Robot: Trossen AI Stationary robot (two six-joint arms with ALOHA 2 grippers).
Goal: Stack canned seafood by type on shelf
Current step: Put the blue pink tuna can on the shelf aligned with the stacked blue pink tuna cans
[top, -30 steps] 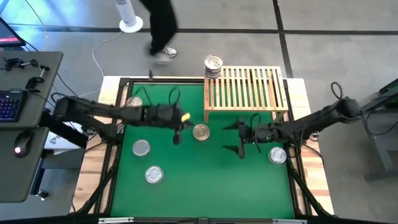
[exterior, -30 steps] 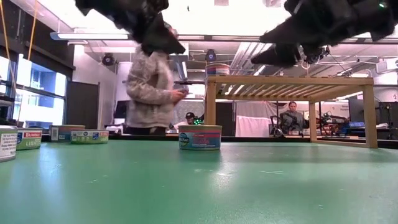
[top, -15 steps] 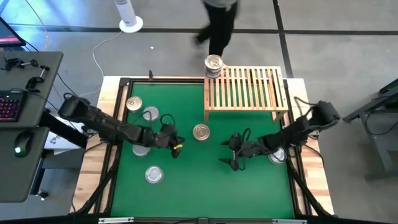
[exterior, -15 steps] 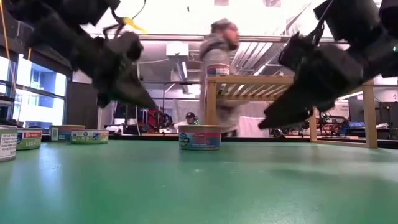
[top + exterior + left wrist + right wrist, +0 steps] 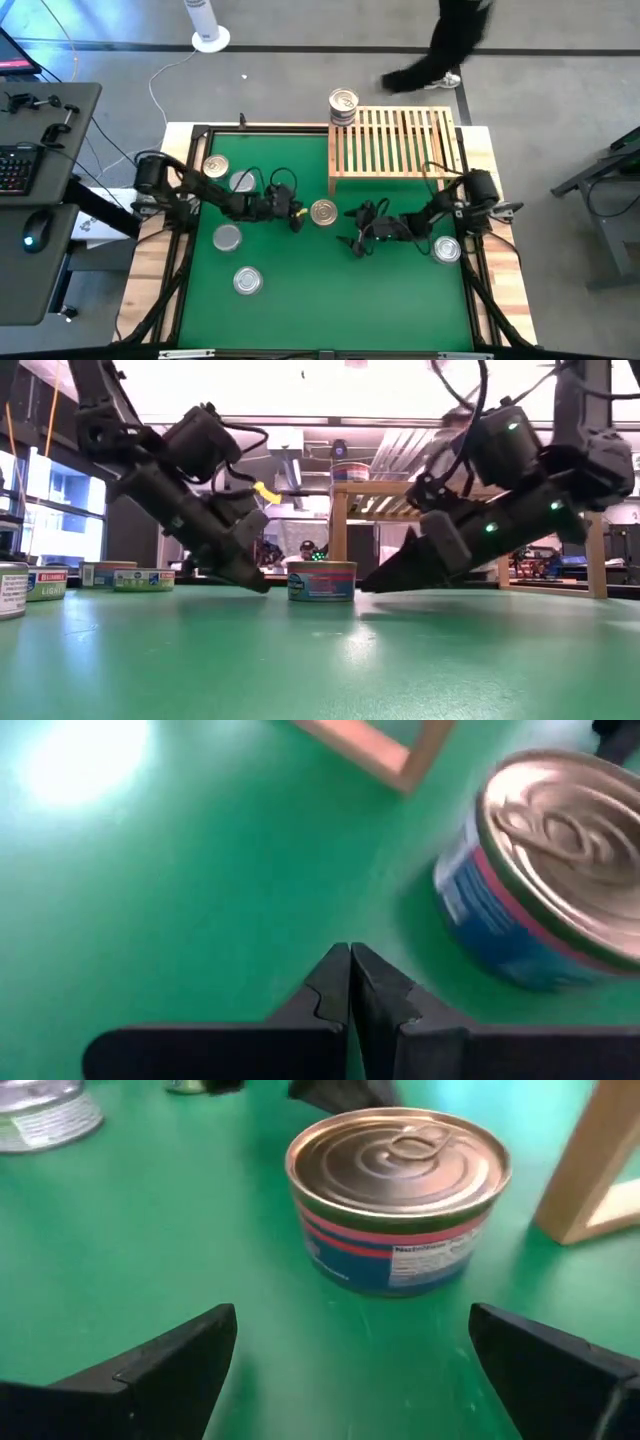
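Note:
A gold-lidded tin (image 5: pixel 323 212) with a blue and red label stands upright on the green mat, just in front of the shelf (image 5: pixel 400 140). My left gripper (image 5: pixel 296 222) is shut and low over the mat at the tin's left (image 5: pixel 545 880), slanting down. My right gripper (image 5: pixel 352 243) is open at the tin's right and near side, its fingers wide apart and facing the tin (image 5: pixel 398 1195) without touching it. A stack of tins (image 5: pixel 343 105) stands on the shelf's far left corner.
Loose tins (image 5: pixel 446 248) stand on the mat at the left (image 5: pixel 215 166) (image 5: pixel 241 182) (image 5: pixel 228 237), at the near left (image 5: pixel 247 281) and under the right arm. The shelf's leg (image 5: pixel 590 1170) stands close behind the middle tin. A person (image 5: pixel 450 40) walks beyond the table.
Both grippers have come down from high above the mat to just over it, ending on either side of the middle tin. The left one has rolled and tipped downward; the right one has also drawn toward the tin. The person behind the table has walked to the right.

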